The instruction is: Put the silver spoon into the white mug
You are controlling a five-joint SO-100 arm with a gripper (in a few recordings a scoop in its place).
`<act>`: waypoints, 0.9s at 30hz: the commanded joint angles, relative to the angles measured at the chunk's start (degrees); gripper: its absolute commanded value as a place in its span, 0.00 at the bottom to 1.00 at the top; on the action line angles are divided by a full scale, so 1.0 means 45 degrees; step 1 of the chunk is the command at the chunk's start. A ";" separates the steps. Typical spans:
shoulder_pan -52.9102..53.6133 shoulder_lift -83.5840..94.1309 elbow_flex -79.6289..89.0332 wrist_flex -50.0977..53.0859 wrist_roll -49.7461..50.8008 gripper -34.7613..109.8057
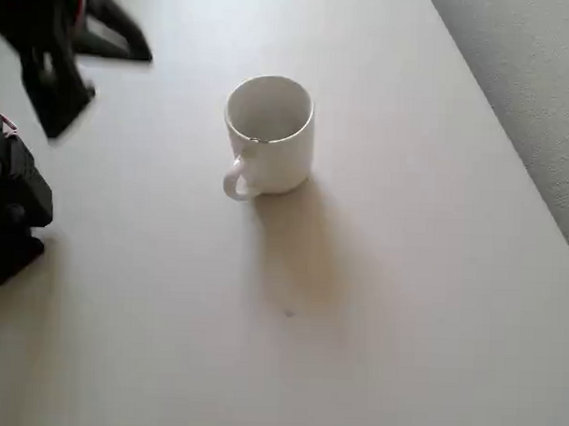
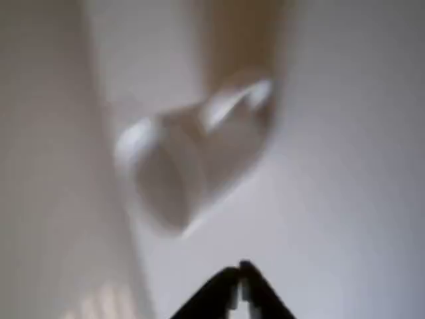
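The white mug (image 1: 268, 138) stands upright near the middle of the table, its loop handle pointing to the lower left in the overhead view. A tiny grey glint (image 1: 254, 140) sits on the rim just above the handle. I cannot tell whether it is the end of the silver spoon, and no other part of a spoon is visible. The wrist view is blurred and shows the mug (image 2: 192, 166) ahead of my gripper (image 2: 240, 276). The black fingertips meet in a point with nothing between them, well apart from the mug.
The black arm (image 1: 19, 194) and its base fill the left edge and top-left corner of the overhead view. The pale table (image 1: 373, 347) ends at a slanted right edge, with grey floor (image 1: 541, 82) beyond it.
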State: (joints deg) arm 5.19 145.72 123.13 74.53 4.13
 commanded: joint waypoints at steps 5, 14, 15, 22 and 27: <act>0.1270 0.3496 0.7734 -0.3262 -0.1309 0.23; 0.1270 0.9551 1.0488 -0.0723 -0.2031 0.23; 0.1270 0.9551 1.0488 -0.0723 -0.2031 0.23; 0.1270 0.9551 1.0469 -0.0703 -0.2031 0.23; 0.1270 0.9551 1.0469 -0.0703 -0.2051 0.23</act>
State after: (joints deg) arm 10.46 188.00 170.24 71.02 -4.57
